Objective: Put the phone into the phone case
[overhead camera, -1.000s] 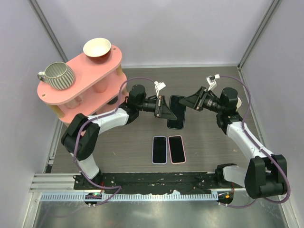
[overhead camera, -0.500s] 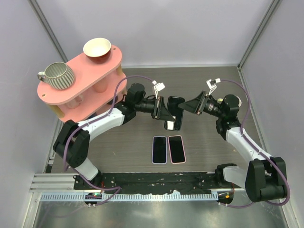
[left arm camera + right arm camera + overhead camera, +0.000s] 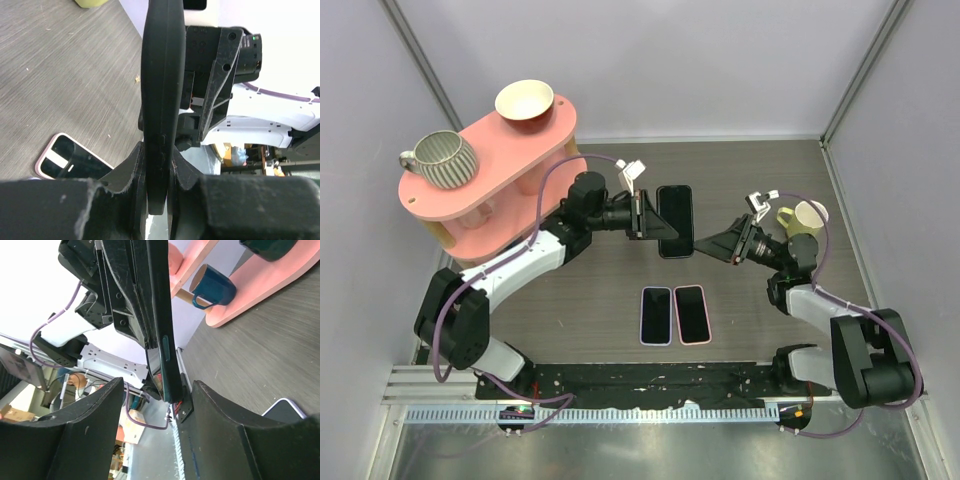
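My left gripper [image 3: 645,215] is shut on the long edge of a black phone [image 3: 674,220] and holds it up off the table, screen up. In the left wrist view the phone [image 3: 159,75] stands edge-on between my left gripper's [image 3: 157,155] pads. My right gripper [image 3: 715,243] is open just right of the phone. In the right wrist view the phone's edge [image 3: 160,315] hangs in the wide gap of my right gripper [image 3: 157,385], with no finger touching it. A purple-rimmed and a pink-rimmed cased phone [image 3: 656,315] [image 3: 691,313] lie flat side by side below.
A pink two-level shelf [image 3: 500,165] stands at the back left with a striped mug [image 3: 442,158] and a bowl [image 3: 525,99] on top and a blue mug [image 3: 212,287] underneath. A yellow-green mug [image 3: 803,218] stands at the right.
My left gripper has carried the black phone up and toward the back left. My right gripper has let go of it, opened, and drawn back toward the near side.
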